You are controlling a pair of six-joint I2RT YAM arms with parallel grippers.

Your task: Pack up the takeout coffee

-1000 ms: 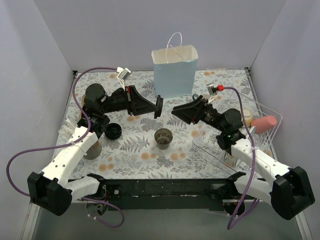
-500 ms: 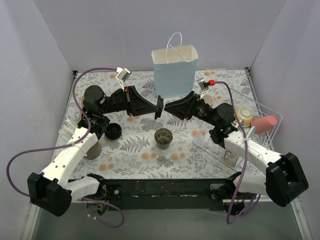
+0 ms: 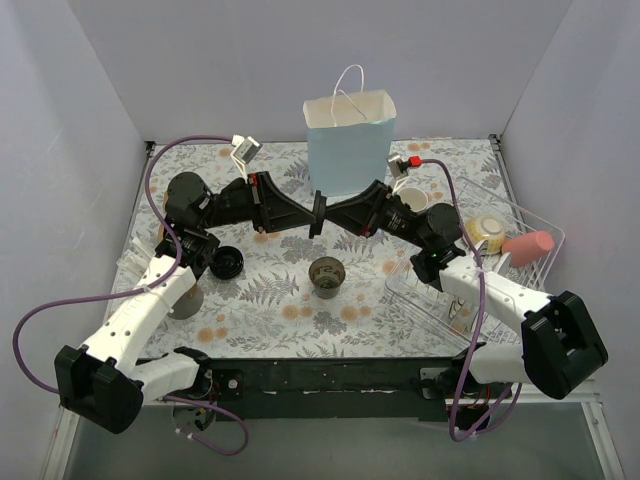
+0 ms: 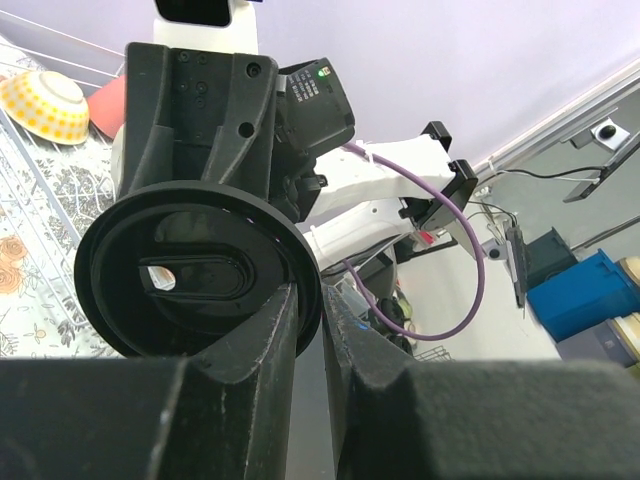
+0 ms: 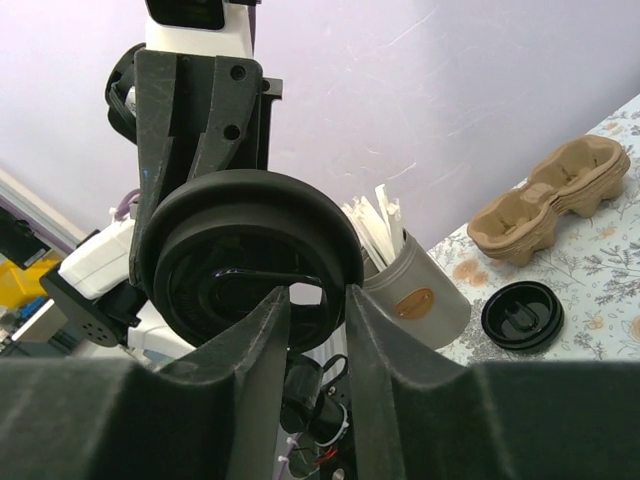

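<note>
Lid (image 4: pixel 190 275) face in wrist views, cup (image 3: pixel 326 275) overhead

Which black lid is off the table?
The lid held on edge, mid-air, in the left pincer; the other lid lies flat on the table, left of the cup.

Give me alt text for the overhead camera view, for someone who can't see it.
Two robot arms meet at mid-table, the left gripper and right gripper both at one upright black lid, near a lidless brown coffee cup. A light-blue paper bag stands behind, a second black lid lies at left, and a clear rack sits at right.
</note>
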